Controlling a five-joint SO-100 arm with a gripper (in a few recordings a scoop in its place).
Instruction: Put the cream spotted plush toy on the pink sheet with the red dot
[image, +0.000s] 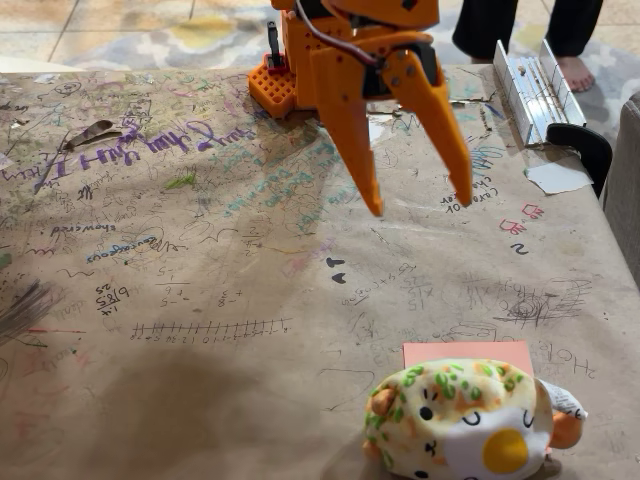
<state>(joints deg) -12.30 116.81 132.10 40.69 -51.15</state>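
Hovering gripper (418, 205) far, half open, empty | plush (460, 420) near-right overlapping pink sheet (468, 355) | we risk dragging sheet.

The cream spotted plush toy (462, 420), rounded with green and orange spots, small orange ears, a yellow patch and a drawn black face, lies at the bottom edge, overlapping the front of the pink sheet (468, 354) behind it.

A table (200, 300) covered in brown paper scribbled with pen marks carries everything. At its near right lies the pink sheet (440, 352), with the cream spotted plush toy (460, 425) sitting on its near edge. A white paper scrap (556, 177) lies far right.
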